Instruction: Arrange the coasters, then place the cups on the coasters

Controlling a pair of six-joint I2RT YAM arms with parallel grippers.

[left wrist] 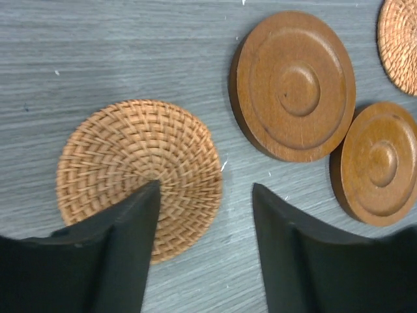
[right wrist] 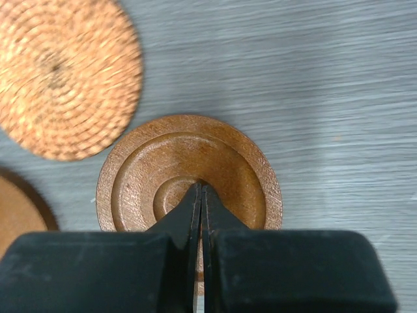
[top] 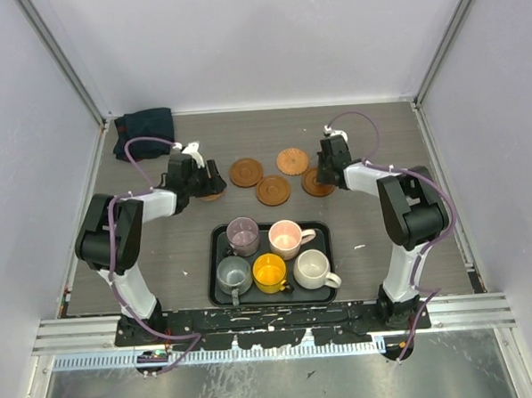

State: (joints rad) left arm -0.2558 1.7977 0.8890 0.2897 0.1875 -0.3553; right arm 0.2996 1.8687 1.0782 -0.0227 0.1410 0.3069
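Observation:
Five coasters lie behind the tray. My left gripper [left wrist: 205, 189] stands open just above the table; its left finger overlaps a woven coaster [left wrist: 139, 173] and nothing is between its jaws. Two ringed wooden coasters [left wrist: 293, 85] [left wrist: 381, 163] lie to its right. My right gripper [right wrist: 201, 187] is shut, its tips over the middle of another wooden coaster [right wrist: 225, 156], with a second woven coaster [right wrist: 65, 72] at its upper left. The cups, purple [top: 243, 236], pink [top: 286, 239], grey-green [top: 233, 274], yellow [top: 270, 273] and cream [top: 312, 269], stand in the black tray [top: 217, 246].
A dark blue cloth [top: 142, 132] lies bunched in the back left corner. White walls close in the table on three sides. A metal rail [top: 272, 323] runs along the near edge by the arm bases.

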